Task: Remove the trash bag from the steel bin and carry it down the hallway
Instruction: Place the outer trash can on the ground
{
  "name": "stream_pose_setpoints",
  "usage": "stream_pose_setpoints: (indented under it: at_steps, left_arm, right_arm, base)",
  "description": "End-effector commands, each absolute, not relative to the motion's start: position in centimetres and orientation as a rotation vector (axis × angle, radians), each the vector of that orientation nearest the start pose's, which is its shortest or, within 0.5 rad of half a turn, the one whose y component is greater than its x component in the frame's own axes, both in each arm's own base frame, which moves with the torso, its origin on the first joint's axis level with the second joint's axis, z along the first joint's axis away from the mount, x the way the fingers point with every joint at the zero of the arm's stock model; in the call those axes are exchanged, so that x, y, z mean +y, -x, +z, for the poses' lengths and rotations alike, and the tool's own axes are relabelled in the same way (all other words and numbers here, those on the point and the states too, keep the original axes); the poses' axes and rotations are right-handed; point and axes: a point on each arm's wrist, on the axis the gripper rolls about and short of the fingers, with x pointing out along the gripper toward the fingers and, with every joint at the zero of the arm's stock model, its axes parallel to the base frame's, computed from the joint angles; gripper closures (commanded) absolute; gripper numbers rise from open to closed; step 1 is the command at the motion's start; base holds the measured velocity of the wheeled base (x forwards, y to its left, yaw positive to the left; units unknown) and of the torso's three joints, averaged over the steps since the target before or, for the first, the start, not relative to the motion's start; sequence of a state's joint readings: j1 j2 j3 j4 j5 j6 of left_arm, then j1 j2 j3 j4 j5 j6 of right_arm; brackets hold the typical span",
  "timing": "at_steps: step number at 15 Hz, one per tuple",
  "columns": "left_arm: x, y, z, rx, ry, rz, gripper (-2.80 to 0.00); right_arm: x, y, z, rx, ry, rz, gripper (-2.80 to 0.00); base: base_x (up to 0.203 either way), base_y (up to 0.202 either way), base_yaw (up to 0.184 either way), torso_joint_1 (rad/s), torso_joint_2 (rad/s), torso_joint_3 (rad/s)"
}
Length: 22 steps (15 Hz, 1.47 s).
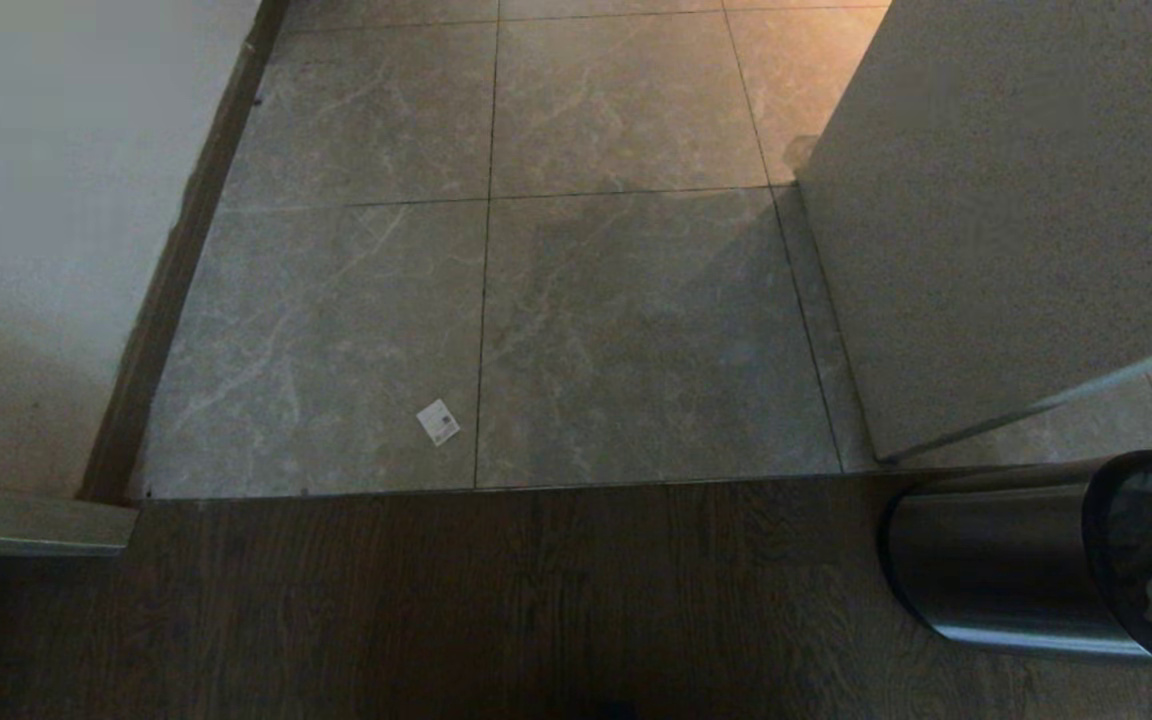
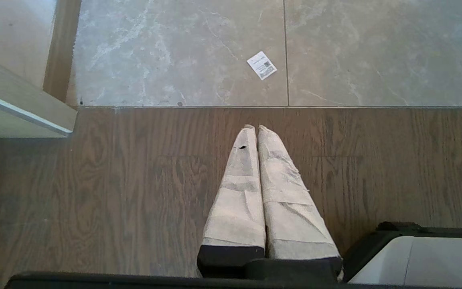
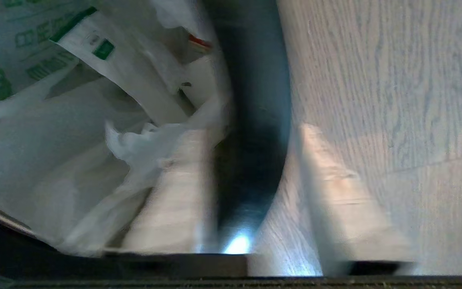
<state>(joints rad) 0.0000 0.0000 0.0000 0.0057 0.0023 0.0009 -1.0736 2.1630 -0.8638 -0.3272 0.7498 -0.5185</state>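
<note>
Small round brushed-steel bin [image 1: 996,570]: satin metal wall with a soft sheen, capped by a smooth black rim ring [image 3: 255,132] that carried a bright glint. Thin white semi-transparent plastic bag with green print [image 3: 54,120]: crinkled, faintly glossy film, creased throughout. Large grey marble-veined floor tiles [image 1: 626,330]: polished stone look, mildly reflective, split by thin dark grout lines. Dark brown wood-grain floor boards [image 1: 436,600]: matt, with visible grain. Small white printed paper label [image 1: 438,422]: flat and matt. Left hand [image 2: 255,128] and right hand [image 3: 251,132]: fingers [image 2: 283,200] wrapped in pale, wrinkled, cloth-like tape, matt and rough, over black bases. Pale wall panels [image 1: 996,200]: fine speckled matt finish.
</note>
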Motion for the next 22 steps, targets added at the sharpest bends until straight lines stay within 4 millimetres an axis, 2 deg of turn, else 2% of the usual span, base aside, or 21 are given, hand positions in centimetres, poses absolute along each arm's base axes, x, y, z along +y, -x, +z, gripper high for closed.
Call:
stream_pose_setpoints:
  at_steps: [1,7,13,17,22]
  left_arm:
    - [0.0,2.3,7.5,0.006,-0.002,0.003,0.0]
    - [0.0,2.3,7.5,0.006,-0.002,0.003,0.0]
    - [0.0,2.3,7.5,0.006,-0.002,0.003,0.0]
    - [0.0,2.3,7.5,0.006,-0.002,0.003,0.0]
    - [0.0,2.3,7.5,0.006,-0.002,0.003,0.0]
  right_arm:
    - [-29.3,-17.6,2.6,0.63,-0.257,-0.133,0.0]
    - [-27.3,-16.5,8.6,0.576,-0.179,-0.15,0.0]
    - [-25.4,-15.3,13.8,0.505,-0.076,-0.178,0.0]
    - [-23.7,-13.9,18.0,0.475,0.019,-0.201,0.0]
    - [-20.6,-11.6,23.3,0.495,0.085,-0.205,0.0]
  base:
    - [0.0,0.0,0.0,0.0,0.0,0.0]
    - [0.0,0.0,0.0,0.0,0.0,0.0]
    - [0.0,0.0,0.0,0.0,0.0,0.0]
    - [0.0,0.0,0.0,0.0,0.0,0.0]
    - [0.0,0.0,0.0,0.0,0.0,0.0]
